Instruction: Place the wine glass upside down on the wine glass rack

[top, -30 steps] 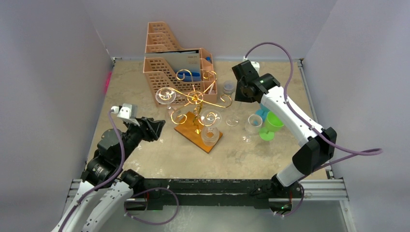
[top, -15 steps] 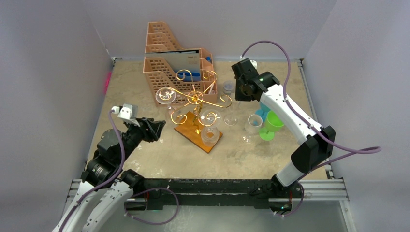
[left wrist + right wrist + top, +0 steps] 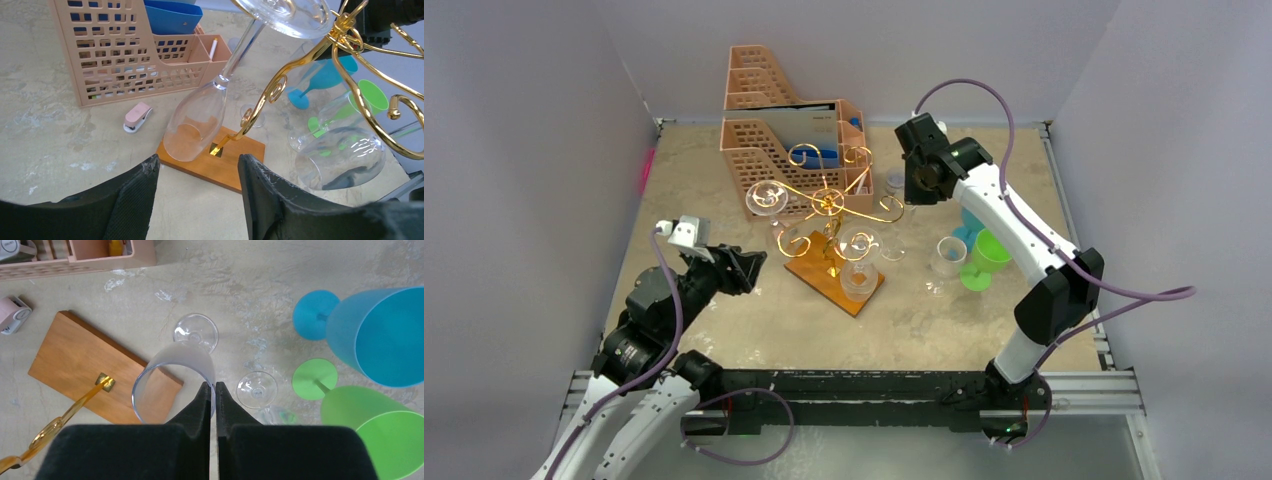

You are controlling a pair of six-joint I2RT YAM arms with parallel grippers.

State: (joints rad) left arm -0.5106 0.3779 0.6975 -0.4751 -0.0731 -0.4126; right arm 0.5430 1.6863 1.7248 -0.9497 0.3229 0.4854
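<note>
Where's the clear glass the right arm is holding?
Centre of the right wrist view: the wine glass is pinched by its rim in the right gripper, between the base of the wine glass rack and the green goblet.

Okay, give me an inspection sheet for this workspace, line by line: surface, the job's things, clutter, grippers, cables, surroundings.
Surface: beige mottled table, pale smears.
Job's things: gold rack on wooden base; two hanging glasses upside down on it; a third wine glass pinched at its rim.
Clutter: peach organizer, blue goblet, green goblet, standing clear glass, small pink gadget, what looks like a pink pen at the left edge.
Grippers: left gripper open, empty; right gripper shut on the wine glass.
Cables: purple cable looping off each arm.
Surroundings: plain grey walls on three sides.
</note>
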